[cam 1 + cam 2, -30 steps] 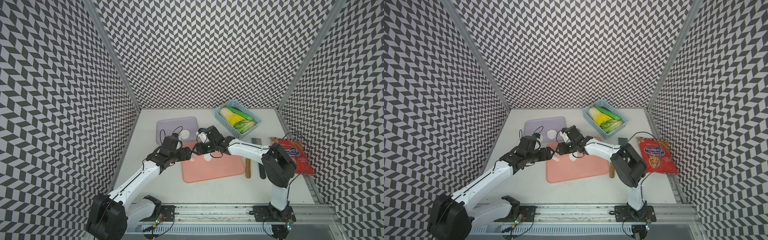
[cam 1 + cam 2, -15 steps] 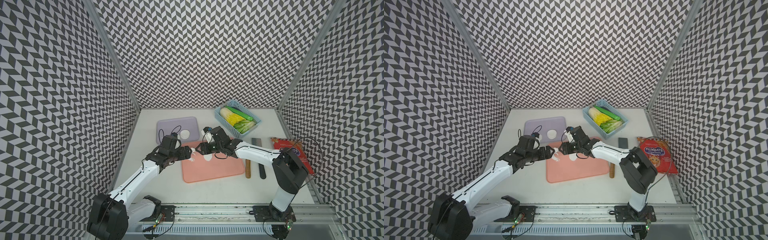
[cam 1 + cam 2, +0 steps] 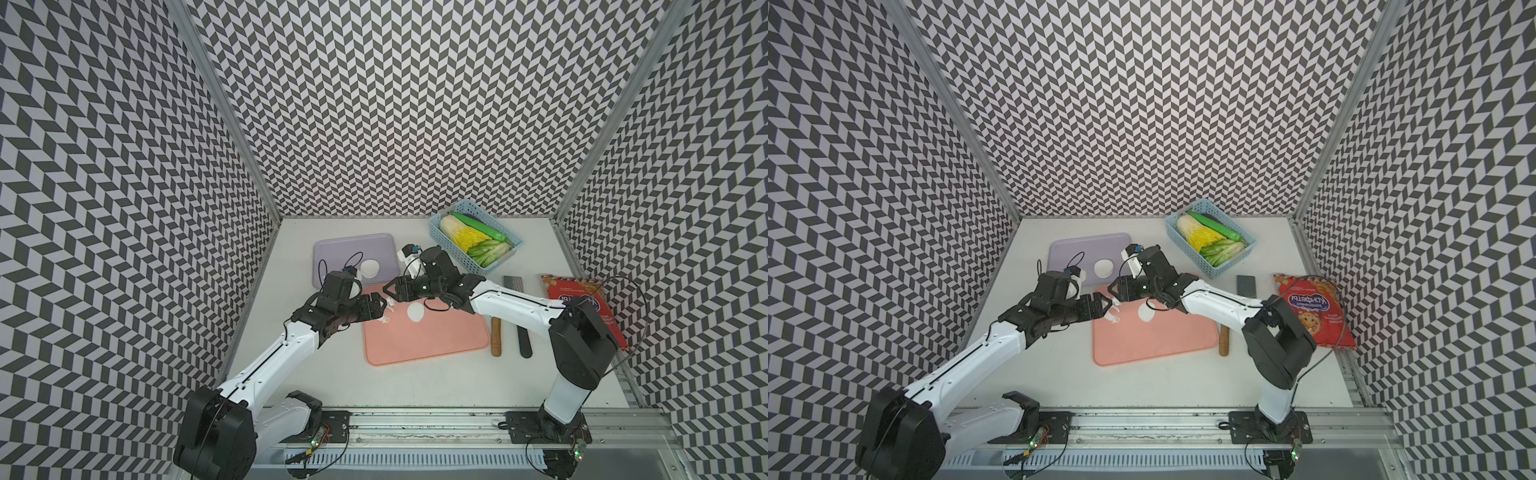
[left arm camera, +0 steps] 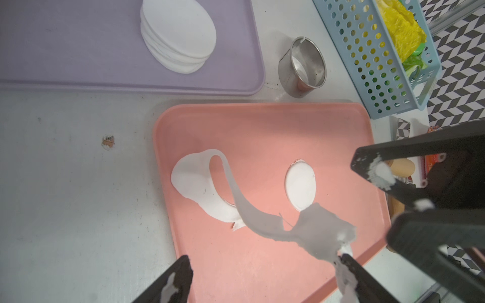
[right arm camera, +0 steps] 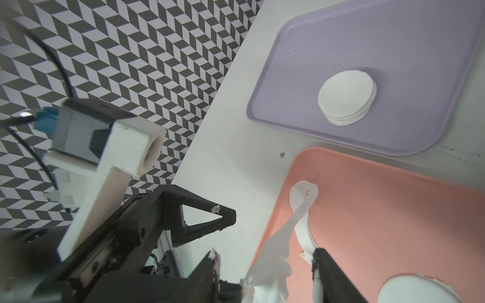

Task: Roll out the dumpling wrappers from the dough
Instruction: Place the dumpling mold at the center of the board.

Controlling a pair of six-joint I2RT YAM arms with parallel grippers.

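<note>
Along the left edge of the pink board [image 4: 262,131], your left gripper [image 3: 381,306] has just let its jaws out a little further. They now stand wide and clamp nothing. The dough [image 4: 194,181] has not fallen away with that. One end lies flat by the board's left edge, and the rest rises as a ragged strip clinging to one of the left fingers [image 4: 367,283].

Just beyond, over the board's far-left corner, your right gripper [image 3: 392,291] hangs with jaws partly apart and smeared white, with no grip that I can make out. Its tips have risen a little in the last second, while that arm's elbow has swung out toward the right edge of the bench [image 3: 332,382].

I read this as the trimmings coming off. The cut wrapper [image 4: 300,185] sits whole on the board, just beside the lifted strip, so dragging the strip across it could crease it.

For room, the near half of the board is bare, and so is the bench from there to its near edge. Beside the board's right edge lie the rolling pin [image 3: 496,338] and a dark-handled tool [image 3: 525,338], with the snack bag [image 3: 1312,311] by the bench's right edge.

Farther off, the metal ring cutter [image 4: 301,68] stands just past the board's far edge. It sits between the purple tray [image 4: 65,52], which carries the stacked wrappers [image 4: 178,34], and the blue basket [image 4: 378,78] toward the far edge. That gap looks tight for two wrists.
</note>
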